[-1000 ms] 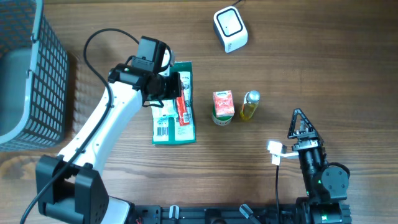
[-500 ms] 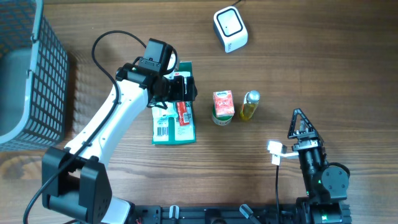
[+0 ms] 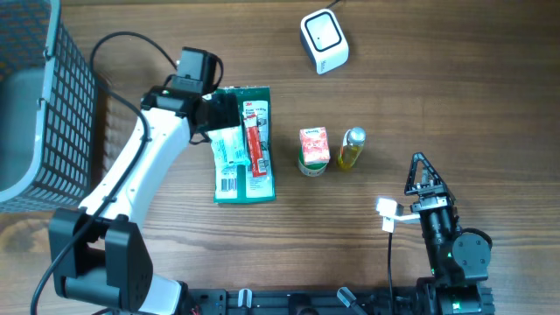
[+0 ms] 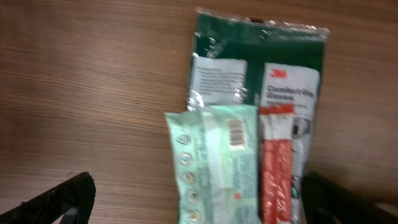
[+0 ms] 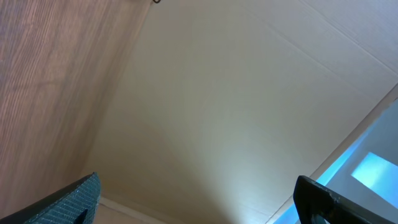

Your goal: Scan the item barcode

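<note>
- Looking down from overhead, we see the left gripper (image 3: 226,114) poised over the far end of a green package (image 3: 262,188) that lies flat on the counter (image 3: 455,96).
- Its jaws stand wide apart and grip nothing; in the left wrist view its 2 fingers (image 4: 56,199) frame the bottom corners, with the packs lying between them below.
- 2 smaller things lie side by side on the green package, touching along their long edges: a mint pack (image 4: 214,162) and a red pack (image 4: 275,162).
- The mint pack shows a small barcode (image 4: 236,132) facing up, near its far end.
- The white scanner (image 3: 324,40) sits at the far side of the counter, well apart from the packs.
- A small carton (image 3: 313,149) and a small bottle (image 3: 352,149) stand just beside each other, to the right of the green package.
- The right gripper (image 3: 423,175) rests near the front edge, jaws fully spread and empty; its wrist view shows the 2 fingers (image 5: 74,196), a plain surface and part of the wood-grain counter.
- A wire basket (image 3: 61,114) stands at the left edge.
</note>
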Tool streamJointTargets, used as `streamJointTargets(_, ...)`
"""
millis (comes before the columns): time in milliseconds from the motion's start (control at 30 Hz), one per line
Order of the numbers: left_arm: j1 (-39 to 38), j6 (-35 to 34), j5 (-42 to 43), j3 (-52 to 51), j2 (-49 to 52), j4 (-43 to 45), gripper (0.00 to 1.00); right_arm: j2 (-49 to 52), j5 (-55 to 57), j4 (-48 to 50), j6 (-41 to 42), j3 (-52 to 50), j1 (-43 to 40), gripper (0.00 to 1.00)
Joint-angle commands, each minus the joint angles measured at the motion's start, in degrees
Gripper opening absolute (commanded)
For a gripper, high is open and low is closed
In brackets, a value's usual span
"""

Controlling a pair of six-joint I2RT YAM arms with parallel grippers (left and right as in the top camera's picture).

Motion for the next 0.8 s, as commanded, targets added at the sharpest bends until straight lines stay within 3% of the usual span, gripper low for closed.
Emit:
streamJointTargets(0, 3.89, -0.04, -3.54, -0.39, 0.48, 0.85, 1.00, 0.44, -0.92, 0.11, -2.38, -0.02, 0.15, 1.00)
streamJointTargets(300, 12.41, -0.09, -4.96, -0.39, 0.48, -0.22, 1.00, 0.44, -0.90, 0.11, -2.40, -0.02, 0.15, 1.00)
streamJointTargets(767, 12.59, -0.09, -4.96, -0.39, 0.48, -0.22, 1.00, 0.44, -0.66, 1.46, -2.49, -0.02, 0.15, 1.00)
